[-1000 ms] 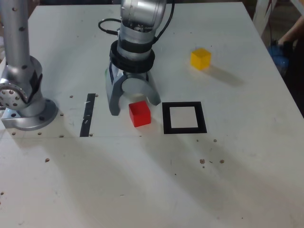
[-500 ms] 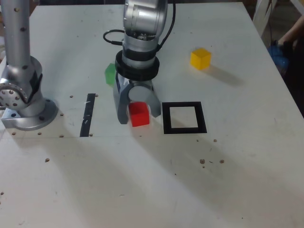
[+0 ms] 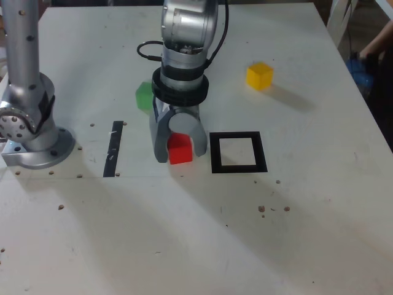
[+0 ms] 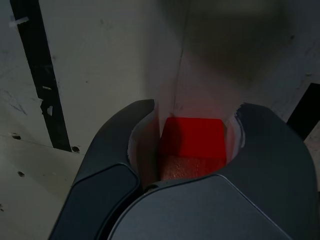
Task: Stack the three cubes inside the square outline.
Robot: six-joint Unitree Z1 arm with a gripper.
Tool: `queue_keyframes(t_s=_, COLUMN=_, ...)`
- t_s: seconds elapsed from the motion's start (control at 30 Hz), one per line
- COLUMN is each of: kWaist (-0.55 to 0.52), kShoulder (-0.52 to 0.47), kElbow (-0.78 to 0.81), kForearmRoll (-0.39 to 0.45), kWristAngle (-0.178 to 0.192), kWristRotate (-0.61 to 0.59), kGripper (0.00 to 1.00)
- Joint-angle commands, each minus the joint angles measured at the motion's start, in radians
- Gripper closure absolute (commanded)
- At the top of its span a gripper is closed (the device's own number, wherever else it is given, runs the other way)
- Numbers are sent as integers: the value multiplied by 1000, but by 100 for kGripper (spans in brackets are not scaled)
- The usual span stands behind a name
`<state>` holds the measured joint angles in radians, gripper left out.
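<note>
Exterior view had the gripper straddling the red cube, couldn't tell if clamped. Yellow cube and green cube sat outside the square outline.

The tool partly hides the green cube.

silver-grey metal arm showing rounded tubular segments, a broad black ring circling its wrist, a thin black cable looping alongside, a matte grey gripper curving into two claw-like fingers, pale linings edging their inner faces, dark screw holes dotting the round joint by the base
</note>
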<state>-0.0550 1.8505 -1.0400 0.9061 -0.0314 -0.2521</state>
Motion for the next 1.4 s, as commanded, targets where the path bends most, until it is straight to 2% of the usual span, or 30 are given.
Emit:
queue_keyframes(t_s=0.0, kWaist=-5, kShoulder=-3, kElbow=-22, kForearmRoll=3, kWristAngle=9, kWristRotate=11, kGripper=72)
queue_keyframes(t_s=0.2, kWaist=-47, kShoulder=18, kElbow=-148, kForearmRoll=26, kWristAngle=64, kWristRotate=55, kGripper=72)
queue_keyframes(t_s=0.33, kWaist=-93, kShoulder=61, kElbow=-281, kForearmRoll=118, kWristAngle=102, kWristRotate=85, kGripper=72)
queue_keyframes(t_s=0.47, kWaist=-113, kShoulder=104, kElbow=-377, kForearmRoll=204, kWristAngle=124, kWristRotate=100, kGripper=72)
queue_keyframes(t_s=0.73, kWaist=-87, kShoulder=172, kElbow=-496, kForearmRoll=306, kWristAngle=132, kWristRotate=102, kGripper=72)
queue_keyframes(t_s=1.0, kWaist=-72, kShoulder=248, kElbow=-518, kForearmRoll=302, kWristAngle=115, kWristRotate=115, kGripper=72)
queue_keyframes(t_s=1.37, kWaist=-63, kShoulder=254, kElbow=-516, kForearmRoll=294, kWristAngle=113, kWristRotate=130, kGripper=71)
